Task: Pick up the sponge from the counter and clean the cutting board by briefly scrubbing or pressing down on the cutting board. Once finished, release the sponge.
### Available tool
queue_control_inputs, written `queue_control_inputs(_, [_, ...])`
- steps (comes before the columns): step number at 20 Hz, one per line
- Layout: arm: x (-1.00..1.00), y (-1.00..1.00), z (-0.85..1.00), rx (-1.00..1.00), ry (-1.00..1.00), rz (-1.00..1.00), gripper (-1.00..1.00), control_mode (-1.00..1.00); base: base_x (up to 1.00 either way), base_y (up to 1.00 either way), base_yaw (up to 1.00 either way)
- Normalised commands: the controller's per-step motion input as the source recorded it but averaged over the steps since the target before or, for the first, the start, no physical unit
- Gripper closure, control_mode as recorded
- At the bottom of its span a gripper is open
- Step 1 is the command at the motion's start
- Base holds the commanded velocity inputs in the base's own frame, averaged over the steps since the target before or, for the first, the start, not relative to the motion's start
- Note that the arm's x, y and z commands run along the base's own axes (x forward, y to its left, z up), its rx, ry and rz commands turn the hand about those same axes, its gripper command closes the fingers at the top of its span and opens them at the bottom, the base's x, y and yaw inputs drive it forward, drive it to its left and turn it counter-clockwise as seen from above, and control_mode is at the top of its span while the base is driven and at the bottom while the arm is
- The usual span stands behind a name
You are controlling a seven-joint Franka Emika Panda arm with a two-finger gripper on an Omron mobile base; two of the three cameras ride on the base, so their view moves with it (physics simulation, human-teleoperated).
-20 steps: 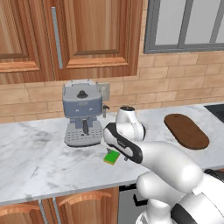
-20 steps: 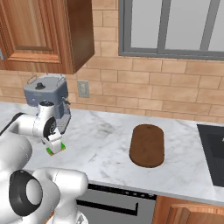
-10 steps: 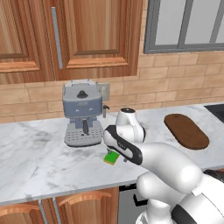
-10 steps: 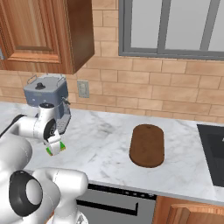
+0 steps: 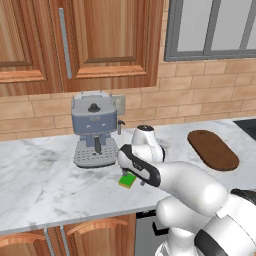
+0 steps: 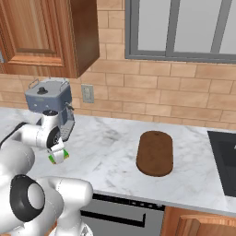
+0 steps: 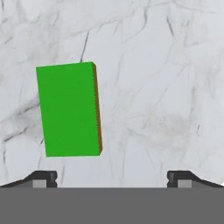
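Observation:
The green sponge [image 5: 127,180] lies flat on the white marble counter [image 5: 40,185], in front of the coffee machine. My gripper [image 5: 132,173] hangs just above it, pointing down. In the hand view the sponge [image 7: 68,109] sits left of centre, and the gripper [image 7: 112,180] is open with its fingertips [image 7: 43,178] spread wide and nothing between them. From the right base view the sponge [image 6: 60,156] peeks out under the gripper [image 6: 57,151]. The dark brown oval cutting board [image 5: 213,150] rests far to the right [image 6: 156,153], apart from both.
A grey-blue coffee machine [image 5: 94,130] stands right behind the sponge, close to my hand [image 6: 50,105]. A dark stovetop [image 6: 223,161] lies beyond the cutting board. Bare marble [image 6: 106,152] stretches between sponge and board. Wooden cabinets hang above.
The hand has sunk very slightly toward the counter. The sponge and the board have not moved.

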Motion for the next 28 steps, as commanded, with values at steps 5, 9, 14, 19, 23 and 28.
queue_control_inputs(5, [0.13,0.0,-0.15,0.0,0.0,-0.01,-1.0,-1.0,0.0,0.0,0.0])
queue_control_inputs(9, [0.23,0.0,-0.06,0.0,0.0,0.0,-1.0,-1.0,0.0,0.0,0.0])
queue_control_inputs(14, [0.26,0.0,-0.07,0.0,0.0,0.0,-1.0,-1.0,0.0,0.0,0.0])
queue_control_inputs(19, [0.2,0.03,-0.13,0.0,0.0,0.0,-1.0,-1.0,0.0,0.0,0.0])
queue_control_inputs(23, [0.12,0.11,-0.16,0.0,0.0,0.0,-1.0,-1.0,0.0,0.0,0.0])
queue_control_inputs(28, [0.05,0.11,-0.19,0.0,0.0,0.0,-1.0,-1.0,0.0,0.0,0.0])
